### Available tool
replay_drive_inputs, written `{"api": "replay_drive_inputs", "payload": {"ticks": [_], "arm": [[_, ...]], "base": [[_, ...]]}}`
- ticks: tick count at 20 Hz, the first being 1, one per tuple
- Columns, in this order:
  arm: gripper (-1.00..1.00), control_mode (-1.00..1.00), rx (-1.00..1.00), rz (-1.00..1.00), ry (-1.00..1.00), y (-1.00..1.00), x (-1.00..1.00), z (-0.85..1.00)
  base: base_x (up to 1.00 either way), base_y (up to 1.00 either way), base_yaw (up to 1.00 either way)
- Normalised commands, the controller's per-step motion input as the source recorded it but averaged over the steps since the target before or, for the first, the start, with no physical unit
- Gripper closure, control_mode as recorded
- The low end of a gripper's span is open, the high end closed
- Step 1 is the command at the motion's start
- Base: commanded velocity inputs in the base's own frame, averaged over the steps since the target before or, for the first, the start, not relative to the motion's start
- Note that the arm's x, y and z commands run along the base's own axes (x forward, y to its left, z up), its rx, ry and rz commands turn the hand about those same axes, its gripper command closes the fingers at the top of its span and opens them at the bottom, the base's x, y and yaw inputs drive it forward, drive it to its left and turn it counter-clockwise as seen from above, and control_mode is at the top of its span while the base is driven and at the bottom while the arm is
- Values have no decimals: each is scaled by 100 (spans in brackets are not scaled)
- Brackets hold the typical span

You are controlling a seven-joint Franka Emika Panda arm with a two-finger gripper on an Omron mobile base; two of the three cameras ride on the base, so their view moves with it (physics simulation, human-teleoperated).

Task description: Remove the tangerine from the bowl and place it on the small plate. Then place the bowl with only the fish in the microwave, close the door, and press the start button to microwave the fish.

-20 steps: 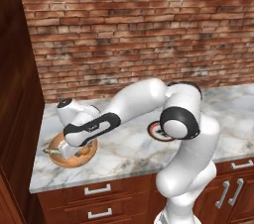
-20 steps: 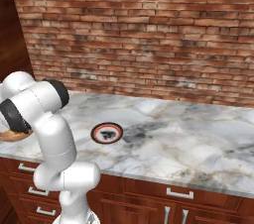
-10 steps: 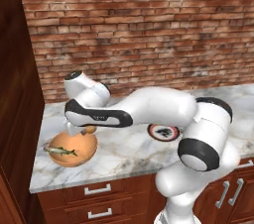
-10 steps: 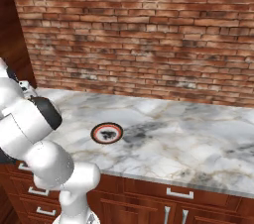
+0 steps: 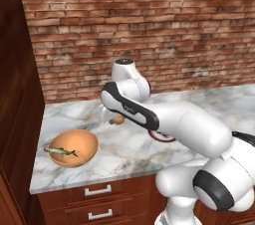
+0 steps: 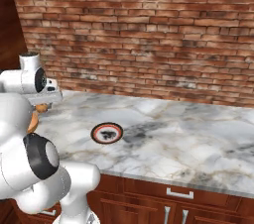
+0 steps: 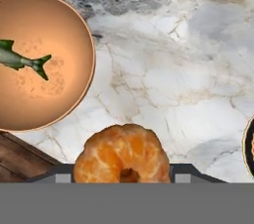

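My gripper [image 5: 112, 118] is shut on the tangerine [image 5: 118, 119], a small orange fruit held in the air above the marble counter. It hangs to the right of the orange-tan bowl [image 5: 74, 147] and apart from it. In the bowl lies the slim fish [image 5: 61, 152] alone. In the hand view the tangerine [image 7: 121, 154] sits between my fingertips, with the bowl [image 7: 42, 84] and fish [image 7: 22, 61] at the left. The small plate [image 6: 106, 132] with its red-orange rim lies further right on the counter; my arm half hides the plate [image 5: 163, 138] in the left base view.
A tall dark wooden cabinet [image 5: 17, 99] stands close to the bowl's left. A brick wall [image 5: 149, 30] backs the marble counter [image 6: 198, 139]. Wooden drawers [image 5: 99, 199] run under the counter's front edge.
The gripper has lifted out of the bowl with the tangerine and swung right, away from the bowl toward the plate. The fish stays in the bowl.
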Motion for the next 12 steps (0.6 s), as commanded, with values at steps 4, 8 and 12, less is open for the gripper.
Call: {"api": "replay_drive_inputs", "payload": {"ticks": [4, 8, 12], "arm": [[100, -100, 0, -10, 6, -100, 0, -36], [100, -100, 4, -10, 15, -100, 16, -32], [100, -100, 10, -7, 16, -99, 27, -14]], "base": [[0, 0, 0], [0, 0, 0], [0, 0, 0]]}}
